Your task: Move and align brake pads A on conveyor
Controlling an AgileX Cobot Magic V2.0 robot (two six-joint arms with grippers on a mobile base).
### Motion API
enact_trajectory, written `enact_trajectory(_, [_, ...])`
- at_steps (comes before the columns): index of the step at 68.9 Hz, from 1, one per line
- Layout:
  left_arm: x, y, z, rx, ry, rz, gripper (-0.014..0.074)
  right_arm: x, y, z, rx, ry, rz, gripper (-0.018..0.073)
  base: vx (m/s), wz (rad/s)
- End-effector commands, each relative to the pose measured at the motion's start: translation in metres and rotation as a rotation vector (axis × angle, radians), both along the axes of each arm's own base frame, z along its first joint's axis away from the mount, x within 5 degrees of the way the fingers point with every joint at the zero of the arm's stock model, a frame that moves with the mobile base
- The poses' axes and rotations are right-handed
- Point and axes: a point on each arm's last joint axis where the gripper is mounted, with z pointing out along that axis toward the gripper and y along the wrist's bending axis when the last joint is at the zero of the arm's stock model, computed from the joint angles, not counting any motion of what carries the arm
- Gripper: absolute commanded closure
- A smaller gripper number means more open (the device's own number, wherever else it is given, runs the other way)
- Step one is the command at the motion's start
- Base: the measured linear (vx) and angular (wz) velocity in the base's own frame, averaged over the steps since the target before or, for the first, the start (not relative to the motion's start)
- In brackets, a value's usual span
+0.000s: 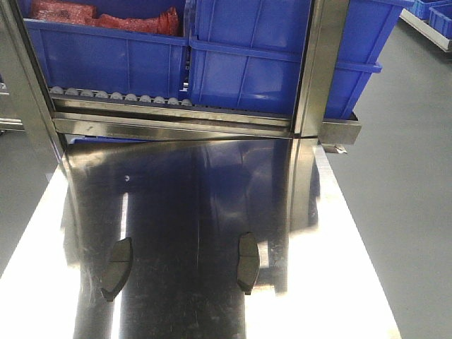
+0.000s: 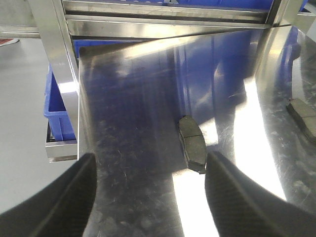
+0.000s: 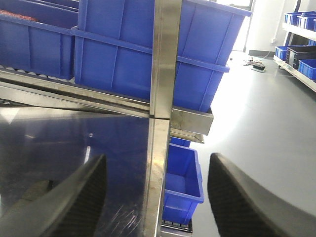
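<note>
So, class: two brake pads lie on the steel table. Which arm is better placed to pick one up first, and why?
Left. The left gripper, open, has a brake pad lying just ahead on the steel table. The right gripper, also open, faces a steel post and blue bins instead.

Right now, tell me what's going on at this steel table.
Nothing is being held. Two brake pads, the left pad and the right pad, lie apart on the shiny steel table; a roller conveyor is in view beyond it. The left gripper is open above the table, with the left pad lying just ahead of its fingers. The right gripper is open too, facing the post at the table's edge and the blue bins.
</note>
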Motion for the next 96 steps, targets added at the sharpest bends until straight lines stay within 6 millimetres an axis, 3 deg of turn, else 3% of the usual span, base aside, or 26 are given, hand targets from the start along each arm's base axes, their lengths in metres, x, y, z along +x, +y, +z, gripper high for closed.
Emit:
enact_trajectory(1, [0.0033, -0.0007, 0.0126, -0.022, -0.076, 0.000, 0.0153, 0.0002, -0.0006, 0.0150, 0.001, -0.096, -0.009, 0.0130, 0.00, 0.00])
enact_trajectory(96, [0.0033, -0.0007, 0.0126, -0.022, -0.076, 0.000, 0.0153, 0.0002, -0.0006, 0.0150, 0.001, -0.096, -0.009, 0.0130, 0.00, 0.00])
